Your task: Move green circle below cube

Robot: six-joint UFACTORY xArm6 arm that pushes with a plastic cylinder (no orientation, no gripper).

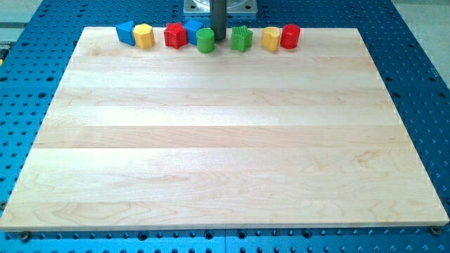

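We see our rod coming down from the view's top, and my tip (pixel 218 39) rests on the worktop (pixel 225 154) just to the right of the green circle (pixel 205 41), close enough that we cannot tell whether the two touch. We carry no gripper at all, only this straight dark rod, so there is nothing to be spread or pressed together.

All the blocks stand in one row along the worktop's top edge. From the view's left we find a blue triangular block (pixel 126 31), then a yellow block (pixel 143 35) touching it, its shape roughly hexagonal. After a small gap comes a red star-like block (pixel 175 35), and just beside it the blue cube (pixel 193 30), which is partly hidden by the green circle standing in front of it, slightly lower in the view and to the right. On the other side of the rod sits a green star-like block (pixel 241 38), then a second yellow block (pixel 271 39), and touching that a red cylinder (pixel 290 36) at the row's right end.

The worktop is a pale wooden board lying on a blue perforated base (pixel 422 84).
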